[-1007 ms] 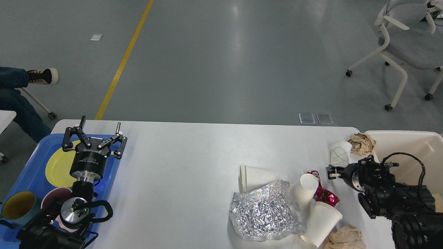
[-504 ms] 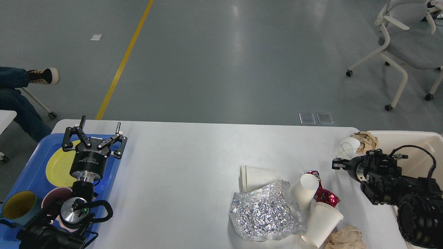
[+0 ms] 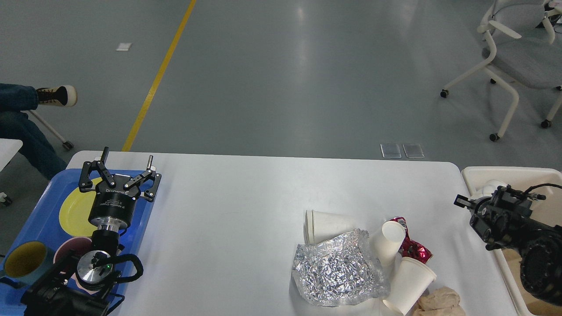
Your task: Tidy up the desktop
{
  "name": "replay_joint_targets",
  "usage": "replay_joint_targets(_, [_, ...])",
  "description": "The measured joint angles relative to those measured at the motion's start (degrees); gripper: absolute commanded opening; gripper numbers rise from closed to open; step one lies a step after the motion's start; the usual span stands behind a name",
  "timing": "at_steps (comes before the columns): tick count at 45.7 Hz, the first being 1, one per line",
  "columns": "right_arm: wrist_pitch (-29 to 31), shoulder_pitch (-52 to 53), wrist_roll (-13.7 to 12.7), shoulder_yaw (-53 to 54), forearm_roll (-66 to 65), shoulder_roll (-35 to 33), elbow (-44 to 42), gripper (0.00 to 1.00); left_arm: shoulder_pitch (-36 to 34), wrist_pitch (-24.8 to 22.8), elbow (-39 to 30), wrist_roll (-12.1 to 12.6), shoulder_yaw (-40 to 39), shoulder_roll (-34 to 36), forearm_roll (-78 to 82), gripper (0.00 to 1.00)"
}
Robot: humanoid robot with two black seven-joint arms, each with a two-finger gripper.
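Your left tool hung over the blue tray at the left end of the desk, its fingers spread wide and gripping nothing. Under it on the tray lay a yellow plate, with a pink bowl and a yellow-lined mug nearer to you. Your right tool sat at the left rim of the cream bin beside the desk's right end; it showed dark and nearly end-on, so you could not tell whether its fingers were apart or together. Something white showed just behind it inside the bin. On the right half of the white desk you had a crumpled sheet of foil, a paper cup on its side touching the foil's far edge, two more paper cups tipped against each other, a shiny red wrapper between them, and crumpled brown paper at the near edge.
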Motion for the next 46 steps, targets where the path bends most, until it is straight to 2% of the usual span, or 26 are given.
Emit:
replay_joint_targets(6, [1.7,0.9,-1.3,5.0,0.7,-2.0,1.2,0.00,0.0,0.0,0.0,0.0,0.0,0.0,0.0,0.96])
replay_joint_targets(14, [9.8,8.6,-2.5,5.4,-0.3,-8.6,7.2,0.00,0.0,0.0,0.0,0.0,0.0,0.0,0.0,0.96])
replay_joint_targets(20, [14.0,22.7,-2.9,0.1,-2.5,-13.3,21.5,0.00,0.0,0.0,0.0,0.0,0.0,0.0,0.0,0.96])
replay_joint_targets(26, [16.8,39.2,-3.5,-8.6,-3.5,-14.2,37.6,0.00,0.0,0.0,0.0,0.0,0.0,0.0,0.0,0.96])
replay_joint_targets(36, [24.5,65.8,-3.7,-22.0,-0.3,-7.7,60.4,0.00,0.0,0.0,0.0,0.0,0.0,0.0,0.0,0.96])
replay_joint_targets(41, [27.4,74.4,-3.7,-25.1,1.7,-5.1,68.5,0.00,0.0,-0.1,0.0,0.0,0.0,0.0,0.0,0.96])
replay_joint_targets(46, [28.8,81.1,-3.7,-27.8,2.8,-6.6,74.5,0.00,0.0,-0.1,0.0,0.0,0.0,0.0,0.0,0.96])
